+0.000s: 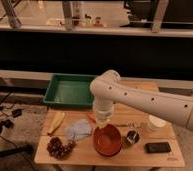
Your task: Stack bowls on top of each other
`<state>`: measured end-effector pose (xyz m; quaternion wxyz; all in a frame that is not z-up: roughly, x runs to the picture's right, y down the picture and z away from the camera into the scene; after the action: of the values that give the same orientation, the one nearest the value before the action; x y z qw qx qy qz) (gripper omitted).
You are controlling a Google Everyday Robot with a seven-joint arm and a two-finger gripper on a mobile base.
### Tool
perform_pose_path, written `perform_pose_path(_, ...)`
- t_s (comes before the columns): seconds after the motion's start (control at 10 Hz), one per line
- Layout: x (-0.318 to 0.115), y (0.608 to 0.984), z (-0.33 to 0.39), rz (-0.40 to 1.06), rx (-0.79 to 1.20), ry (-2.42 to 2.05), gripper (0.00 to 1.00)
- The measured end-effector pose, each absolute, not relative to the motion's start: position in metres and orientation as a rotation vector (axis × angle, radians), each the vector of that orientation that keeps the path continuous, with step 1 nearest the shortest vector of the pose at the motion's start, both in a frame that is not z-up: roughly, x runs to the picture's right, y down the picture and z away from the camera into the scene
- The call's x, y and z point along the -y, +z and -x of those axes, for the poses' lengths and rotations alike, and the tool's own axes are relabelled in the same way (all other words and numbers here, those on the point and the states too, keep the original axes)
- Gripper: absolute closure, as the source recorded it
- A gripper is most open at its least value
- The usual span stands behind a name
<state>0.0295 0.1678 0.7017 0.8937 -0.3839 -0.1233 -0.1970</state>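
I am hovering my gripper (pixel 102 125) over the back rim of the orange-red bowl (pixel 108 140) near the table's (pixel 155 158) front edge, fingers pressed together, and it looks as though they are pinching that rim. The purple bowl is not showing, maybe beneath it. If I am lifting off-centre, the bowl could be tipping onto the metal cup (pixel 131 138) just beside.

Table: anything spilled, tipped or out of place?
Nothing stands out. The orange-red bowl is held in the air with the gripper, jaws shut, at its far rim. Green tray, grapes and phone lie flat, no spills.
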Motion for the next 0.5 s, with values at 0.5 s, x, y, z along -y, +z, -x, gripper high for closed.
perform_pose_path(0.5, -0.1645, 0.7115, -0.0334, 0.804, 0.252, -0.408, 1.0)
